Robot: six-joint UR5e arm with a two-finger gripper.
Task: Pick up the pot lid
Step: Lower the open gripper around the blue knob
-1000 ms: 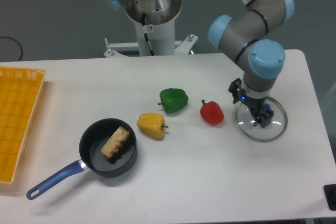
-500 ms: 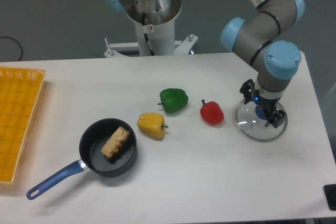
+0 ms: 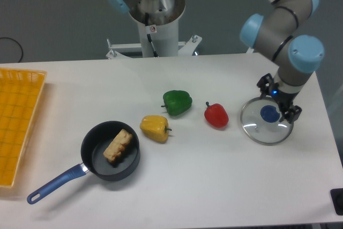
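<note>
claw (image 3: 277, 99) released, fingers apart, near the clear lid (image 3: 261, 132) with blue knob (image 3: 269, 114).

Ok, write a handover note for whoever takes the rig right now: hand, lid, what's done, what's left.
Hand: open, holding nothing, beside the blue knob as the camera sees it; its exact height is hard to judge.
Lid: see-through, lying on the table, knob up, to the right of the red pepper in the picture.
Done: the hand is near the lid; no grasp yet.
Left: probably line the fingers up around the knob, lower if needed, close, check the grip, lift.
</note>
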